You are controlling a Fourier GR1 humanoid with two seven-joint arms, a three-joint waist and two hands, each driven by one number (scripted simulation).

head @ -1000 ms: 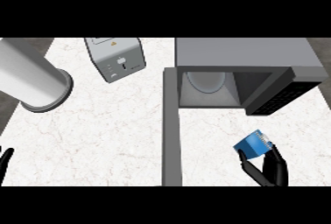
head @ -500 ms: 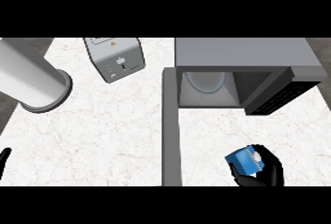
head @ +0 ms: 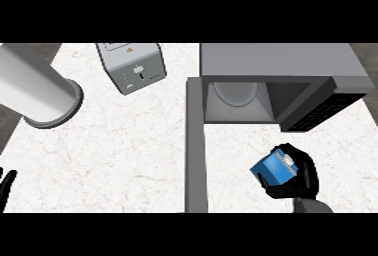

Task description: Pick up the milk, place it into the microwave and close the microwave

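The milk (head: 272, 170) is a small blue carton with a white patch, held tilted above the counter at the lower right. My right hand (head: 301, 177) is shut on it, fingers curled over its right side and underside. The microwave (head: 280, 62) stands at the top right, its cavity open with a round glass plate (head: 236, 92) inside. Its door (head: 195, 145) swings out toward me as a long grey strip left of the milk. The carton sits a little below the cavity's mouth. My left hand (head: 7, 182) shows only fingertips at the lower left edge.
A grey toaster (head: 131, 66) stands at the top centre left. A large white cylinder (head: 33, 92) lies at the upper left. The white marble counter (head: 118, 160) spreads between them and the open door.
My right hand has carried the milk left and slightly down, then back up a little, tilting the carton. The microwave, door and left hand stay put.
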